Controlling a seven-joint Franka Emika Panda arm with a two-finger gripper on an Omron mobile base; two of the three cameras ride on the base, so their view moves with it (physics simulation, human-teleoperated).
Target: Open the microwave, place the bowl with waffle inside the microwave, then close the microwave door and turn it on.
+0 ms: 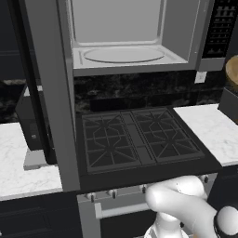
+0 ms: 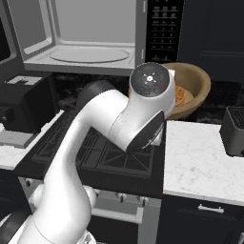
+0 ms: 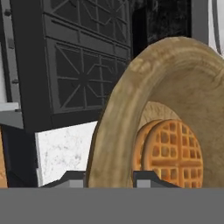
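- The microwave (image 1: 123, 39) is seen at the top of the left base view, its light grey cavity exposed and a round turntable visible on its floor.
- The microwave door (image 1: 49, 93) is swung fully open and runs as a tall grey panel down the left of that view, in front of a small black appliance (image 2: 19, 107).
- The bowl (image 2: 190, 90) is held up in the air at the centre right of the right base view, below the microwave's black button panel (image 2: 163, 31) and above the edge of the white desk (image 2: 205, 162).
- The waffle (image 3: 173, 153) is seen lying inside the bowl, in the lower right of the hand view.
- The gripper (image 3: 109, 178) is judged to be clamped on the bowl's thick rim, which passes between the two fingertips at the bottom of the hand view.
- Risk: the bowl appears steeply tilted in the hand view, so the waffle could slide out onto the stove (image 1: 139, 139) if the tilt is real and is increased.
- Risk: the bowl sits right of the cavity and below its floor, so its rim could be knocked against the lower frame or the button panel unless it is raised and moved left first.
- Risk: a grip on one side of the rim could let the bowl pivot.
- Rows of buttons are seen on the panel, but no writing or brand can be read.
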